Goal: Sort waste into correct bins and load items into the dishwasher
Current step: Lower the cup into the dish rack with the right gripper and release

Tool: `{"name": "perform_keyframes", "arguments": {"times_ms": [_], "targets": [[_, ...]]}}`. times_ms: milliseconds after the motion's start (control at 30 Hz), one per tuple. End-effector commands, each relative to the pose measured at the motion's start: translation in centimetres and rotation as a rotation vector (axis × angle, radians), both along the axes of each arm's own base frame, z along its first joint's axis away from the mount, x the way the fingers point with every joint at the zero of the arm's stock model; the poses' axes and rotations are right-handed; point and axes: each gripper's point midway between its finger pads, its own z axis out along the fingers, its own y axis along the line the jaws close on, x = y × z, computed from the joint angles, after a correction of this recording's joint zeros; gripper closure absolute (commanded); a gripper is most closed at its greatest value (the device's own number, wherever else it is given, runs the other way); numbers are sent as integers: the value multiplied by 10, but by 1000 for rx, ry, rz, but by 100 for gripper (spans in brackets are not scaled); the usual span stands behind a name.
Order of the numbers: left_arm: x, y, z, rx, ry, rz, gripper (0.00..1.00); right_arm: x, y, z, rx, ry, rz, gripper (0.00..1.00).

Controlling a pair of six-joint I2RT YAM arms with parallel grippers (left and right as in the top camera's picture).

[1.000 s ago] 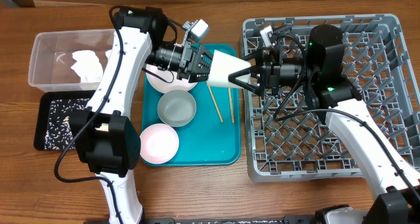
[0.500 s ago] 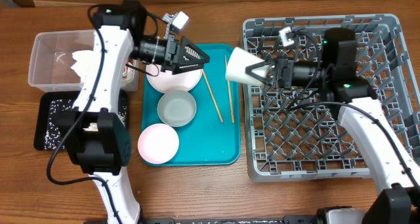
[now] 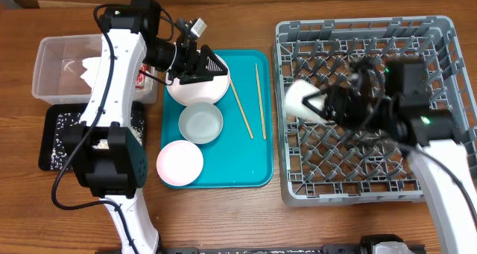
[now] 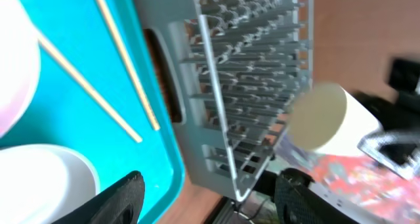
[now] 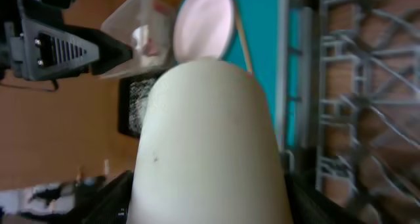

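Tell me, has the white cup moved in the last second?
Yes. In the overhead view the cup went right, from above the teal tray to above the dish rack.

Smooth matt cup (image 5: 210, 138) — grey plastic rack (image 3: 447, 53).

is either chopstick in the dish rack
No, both chopsticks lie on the teal tray, outside the grey rack.

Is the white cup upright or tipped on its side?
Tipped on its side. The white cup lies horizontal in the right gripper over the grey rack, one round end facing the teal tray.
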Motion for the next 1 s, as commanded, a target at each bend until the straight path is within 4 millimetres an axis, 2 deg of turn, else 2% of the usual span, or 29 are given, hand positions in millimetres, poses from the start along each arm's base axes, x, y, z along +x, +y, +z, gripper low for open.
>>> {"name": "perform_keyframes", "arguments": {"times_ms": [0, 67, 167, 300, 400, 567, 633, 700, 967], "targets": [[2, 6, 3, 72, -22, 25, 35, -9, -32, 15, -167, -32, -149, 41], [3, 8, 0, 95, -27, 26, 35, -30, -43, 12, -213, 34, -204, 41], [5, 10, -4, 129, -37, 25, 35, -51, -50, 4, -257, 113, -238, 41], [5, 12, -9, 172, -43, 23, 35, -79, -50, -15, -331, 261, -245, 41], [5, 14, -13, 208, -42, 25, 34, -92, -40, -24, -374, 315, -204, 41], [6, 17, -18, 252, -33, 38, 34, -101, -32, -45, -528, 395, -220, 40], [6, 17, -19, 255, -34, 37, 34, -102, -21, -58, -578, 435, -166, 40], [6, 17, -19, 255, -33, 37, 34, -103, -20, -69, -621, 478, -158, 39], [6, 19, -21, 274, -33, 38, 34, -100, -10, -108, -745, 611, -99, 32]]}}
